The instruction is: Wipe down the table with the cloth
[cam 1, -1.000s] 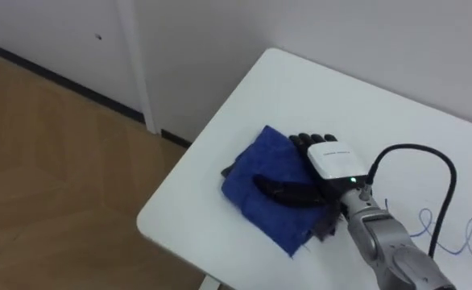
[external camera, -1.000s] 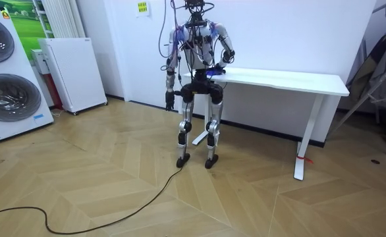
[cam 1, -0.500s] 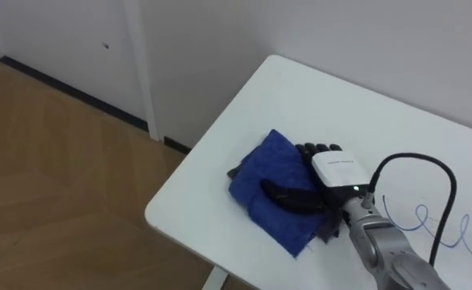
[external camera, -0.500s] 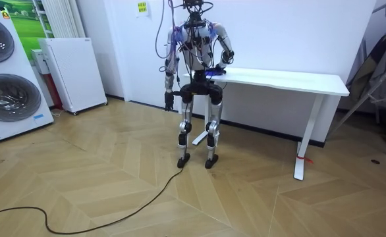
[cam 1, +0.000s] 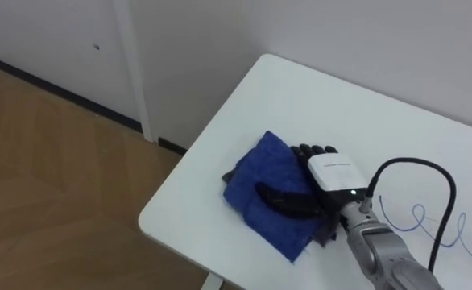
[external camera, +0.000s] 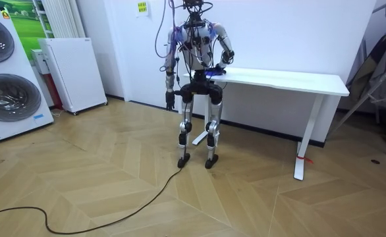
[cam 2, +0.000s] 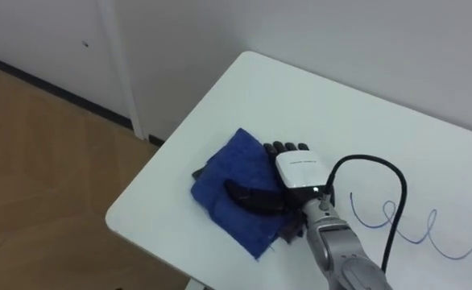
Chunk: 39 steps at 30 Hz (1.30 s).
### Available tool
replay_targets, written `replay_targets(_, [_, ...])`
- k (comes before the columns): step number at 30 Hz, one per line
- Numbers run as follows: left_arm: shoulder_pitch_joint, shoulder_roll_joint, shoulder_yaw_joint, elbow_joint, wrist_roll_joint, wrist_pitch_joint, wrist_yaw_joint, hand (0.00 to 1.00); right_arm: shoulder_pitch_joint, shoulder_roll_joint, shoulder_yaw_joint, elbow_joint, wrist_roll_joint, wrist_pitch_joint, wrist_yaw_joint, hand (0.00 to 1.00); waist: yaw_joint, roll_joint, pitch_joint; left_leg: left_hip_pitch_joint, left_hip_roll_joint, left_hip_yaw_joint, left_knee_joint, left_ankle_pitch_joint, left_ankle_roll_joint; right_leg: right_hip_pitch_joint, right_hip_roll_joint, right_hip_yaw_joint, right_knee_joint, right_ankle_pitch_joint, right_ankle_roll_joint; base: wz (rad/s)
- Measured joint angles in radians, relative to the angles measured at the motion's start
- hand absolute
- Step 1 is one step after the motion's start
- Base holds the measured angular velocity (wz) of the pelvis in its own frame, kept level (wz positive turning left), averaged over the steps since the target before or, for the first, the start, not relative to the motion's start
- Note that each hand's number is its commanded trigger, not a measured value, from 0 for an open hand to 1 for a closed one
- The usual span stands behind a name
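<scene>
A crumpled blue cloth (cam 1: 264,181) lies near the left front corner of the white table (cam 1: 300,97). My right hand (cam 1: 333,171) rests flat on the cloth's right part, fingers stretched toward the wall and thumb lying across the fabric. Blue pen scribbles (cam 1: 429,221) mark the tabletop to the right of the hand. In the room view I stand at the table's (external camera: 292,82) left end with the right arm on it, and my left hand (external camera: 169,100) hangs by my side.
The table's left edge and front edge (cam 1: 180,242) lie close to the cloth, with wood floor (cam 1: 51,161) below. A wall runs behind the table. Washing machines (external camera: 8,79) and a white cabinet (external camera: 71,72) stand at the room view's left.
The eye view swayed slightly and came back. The right hand and the cloth stay at about the same spot on the table.
</scene>
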Motion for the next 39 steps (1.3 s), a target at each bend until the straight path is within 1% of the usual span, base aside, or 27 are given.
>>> replay_targets(2, [0.0,0.0,0.0,0.011,0.0,-0.002,0.0,0.0,-0.003,0.0,-0.001,-0.012,0.001,-0.005,-0.018,1.0,0.0,-0.002,0.0016,0.008,0.0,0.0,-0.001,0.0,0.0,0.009,0.0,0.002,-0.003,0.0,0.0,0.0])
replay_targets(4, [-0.001,0.0,0.0,0.014,0.002,-0.004,0.0,0.0,-0.002,0.0,-0.001,-0.023,0.004,-0.032,-0.03,1.0,-0.001,-0.006,0.0021,0.013,0.0,0.0,-0.002,0.0,0.0,0.014,0.0,0.004,-0.004,-0.001,0.001,0.0])
replay_targets(6, [-0.003,0.0,0.0,0.015,0.002,-0.008,0.0,0.0,0.007,0.0,0.004,-0.039,0.004,-0.05,-0.039,1.0,-0.001,-0.007,0.003,0.014,0.0,0.0,-0.003,0.0,0.0,0.014,0.0,0.004,-0.003,-0.001,0.001,0.02])
replay_targets(10, [-0.011,0.0,0.0,0.015,0.002,-0.009,0.0,0.0,0.003,0.0,0.002,-0.016,0.001,-0.057,-0.074,1.0,0.0,-0.005,0.0045,0.012,0.0,0.0,-0.005,-0.002,0.003,0.012,0.0,0.003,-0.002,-0.001,0.002,0.08])
replay_targets(13, [-0.011,0.0,0.0,0.017,0.003,-0.009,0.001,0.0,0.005,0.005,0.003,-0.016,0.002,-0.084,-0.103,1.0,0.0,-0.004,0.0049,0.01,0.0,-0.001,-0.007,-0.003,0.004,0.013,0.0,0.002,0.0,-0.001,0.002,0.02])
replay_targets(14, [-0.012,0.0,0.0,0.017,0.003,-0.009,0.001,0.0,0.005,0.006,0.003,-0.019,0.001,-0.087,-0.105,1.0,0.0,-0.004,0.0049,0.009,0.0,-0.001,-0.007,-0.003,0.004,0.013,0.0,0.003,0.0,-0.001,0.002,0.0])
replay_targets(17, [-0.015,0.001,0.0,0.017,0.003,-0.007,0.002,0.0,0.008,0.005,0.003,-0.026,0.001,-0.088,-0.105,1.0,-0.006,-0.005,0.0051,0.006,-0.001,-0.002,-0.005,-0.003,0.004,0.012,0.0,0.003,0.0,-0.001,0.002,0.02])
replay_targets(19, [-0.021,0.001,0.0,0.016,0.003,-0.007,0.002,0.0,0.011,0.006,0.002,-0.03,0.001,-0.095,-0.11,1.0,-0.027,-0.004,0.0048,0.003,-0.001,-0.002,-0.004,-0.003,0.004,0.012,-0.001,0.007,0.0,-0.001,0.002,0.1])
replay_targets(25, [-0.042,0.002,-0.001,0.016,-0.001,-0.007,0.005,0.0,0.016,0.006,0.001,-0.034,0.011,-0.111,-0.115,1.0,-0.052,0.001,0.0034,0.0,-0.002,0.005,-0.002,-0.003,0.004,0.011,-0.002,0.005,-0.004,-0.002,0.003,0.01])
replay_targets(26, [-0.042,0.002,-0.001,0.016,-0.002,-0.007,0.006,0.0,0.016,0.006,0.001,-0.034,0.017,-0.111,-0.115,1.0,-0.053,0.002,0.0032,0.0,-0.002,0.005,-0.001,-0.003,0.004,0.011,-0.002,0.005,-0.004,-0.002,0.003,0.0])
replay_targets(28, [-0.042,0.002,-0.001,0.018,-0.013,-0.001,0.01,0.0,0.017,0.006,0.001,-0.024,0.044,-0.111,-0.12,1.0,-0.054,0.005,0.0024,0.001,-0.002,0.02,0.001,-0.003,0.004,0.012,-0.003,0.007,-0.004,-0.002,0.003,-0.05])
replay_targets(32, [-0.041,0.001,-0.002,0.026,-0.016,0.003,0.013,0.0,0.018,0.006,-0.004,-0.007,0.075,-0.111,-0.125,1.0,-0.056,0.013,-0.0009,0.001,-0.003,0.022,0.003,-0.003,0.004,0.013,-0.005,0.005,-0.003,-0.002,0.004,0.0])
replay_targets(34, [-0.037,-0.001,-0.001,0.027,-0.016,0.011,0.013,0.0,0.02,0.009,-0.008,-0.005,0.078,-0.109,-0.125,1.0,-0.053,0.021,-0.0055,0.005,-0.003,0.024,0.003,-0.003,0.004,0.014,-0.005,0.008,-0.002,-0.002,0.004,0.0])
replay_targets(35, [-0.036,-0.002,-0.001,0.027,-0.016,0.012,0.013,0.0,0.021,0.011,-0.008,-0.004,0.079,-0.107,-0.125,1.0,-0.053,0.024,-0.0065,0.006,-0.003,0.025,0.003,-0.003,0.004,0.013,-0.005,0.008,-0.002,-0.002,0.004,0.0])
replay_targets(37, [-0.035,-0.005,0.003,0.024,-0.015,0.024,0.013,0.0,0.021,0.024,-0.013,-0.001,0.082,-0.097,-0.122,1.0,-0.051,0.03,-0.0063,0.012,-0.001,0.029,0.003,-0.003,0.004,0.012,-0.004,0.013,-0.001,-0.003,0.004,-0.04])
replay_targets(39, [-0.035,-0.009,0.003,0.018,-0.015,0.03,0.016,0.0,0.02,0.032,-0.022,0.012,0.111,-0.097,-0.123,1.0,-0.051,0.032,-0.0059,0.01,-0.001,0.031,0.003,-0.002,0.004,0.01,-0.002,0.027,0.001,-0.003,0.004,-0.03])
